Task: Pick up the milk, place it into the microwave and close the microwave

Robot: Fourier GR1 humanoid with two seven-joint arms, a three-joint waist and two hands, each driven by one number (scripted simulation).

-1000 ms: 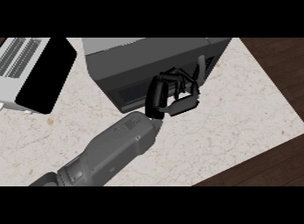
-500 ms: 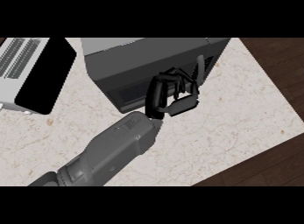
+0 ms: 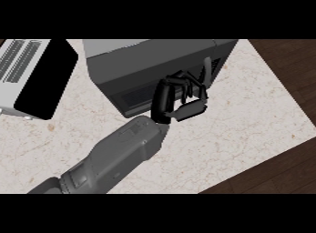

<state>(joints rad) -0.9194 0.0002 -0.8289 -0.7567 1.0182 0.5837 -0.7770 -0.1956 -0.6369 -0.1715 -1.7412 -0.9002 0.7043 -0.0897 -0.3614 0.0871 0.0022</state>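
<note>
Pale speckled marble counter (image 3: 254, 113) over dark wood floor. No milk visible anywhere; presumably inside dark grey boxy microwave (image 3: 153, 68) at twelve o'clock. Black hand (image 3: 180, 98) at microwave's front, fingers curled, holding nothing visible. Door looks shut, task seemingly near done. White slatted toaster-like appliance (image 3: 19, 68) at ten o'clock.

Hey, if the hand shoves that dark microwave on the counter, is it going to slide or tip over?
Probably neither. The microwave is a broad, low box sitting flat on the counter, so tipping looks unlikely. It dwarfs the left hand, so it is likely heavy; a shove might barely scoot it.
</note>
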